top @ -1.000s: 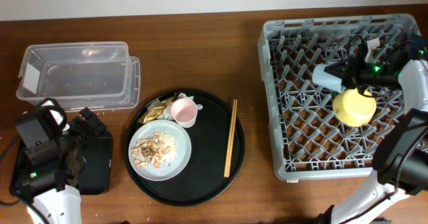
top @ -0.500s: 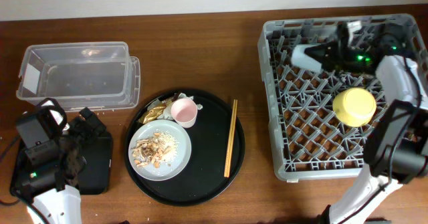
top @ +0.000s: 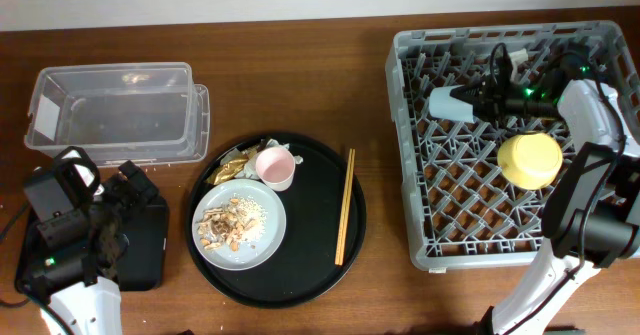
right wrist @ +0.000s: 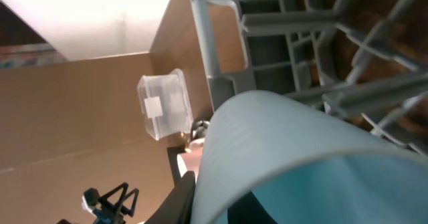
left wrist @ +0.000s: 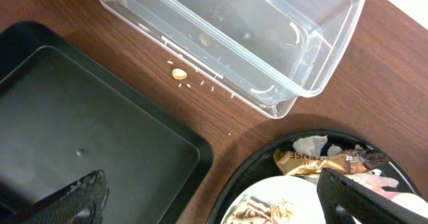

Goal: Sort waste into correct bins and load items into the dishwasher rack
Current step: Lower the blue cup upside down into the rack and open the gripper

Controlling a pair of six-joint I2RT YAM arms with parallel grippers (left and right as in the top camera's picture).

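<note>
Overhead, right hand (top: pixel 472 103) holds blue cup (top: pixel 447 102) sideways, left-right.

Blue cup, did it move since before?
Yes. The blue cup, held in the right gripper, has shifted left across the dishwasher rack, away from the yellow bowl.

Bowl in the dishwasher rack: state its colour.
Yellow. The bowl shows best in the overhead view, resting in the grey dishwasher rack.
</note>
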